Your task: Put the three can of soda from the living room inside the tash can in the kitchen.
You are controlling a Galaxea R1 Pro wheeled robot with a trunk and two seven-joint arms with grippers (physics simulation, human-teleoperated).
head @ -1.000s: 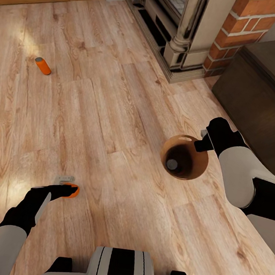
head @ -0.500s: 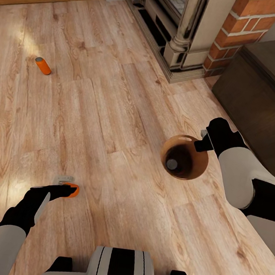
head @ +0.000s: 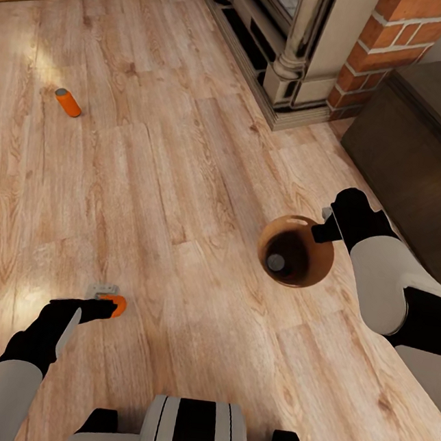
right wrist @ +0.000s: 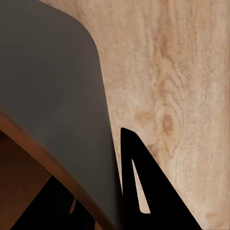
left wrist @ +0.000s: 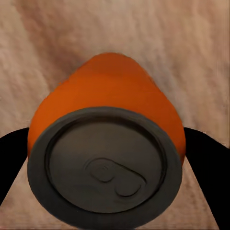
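Risk: the soda can (head: 115, 303) could slip from the left gripper (head: 105, 301), whose fingers clamp its orange body, grey top toward the wrist, well left of the trash can (head: 320, 259), whose rim the right gripper (head: 324, 226) pinches, one can (head: 275, 262) inside, another (head: 68, 102) far left on the floor.

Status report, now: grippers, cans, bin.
Left gripper shut on soda can. Right gripper clamps trash can rim, one can inside. Third can on floor.
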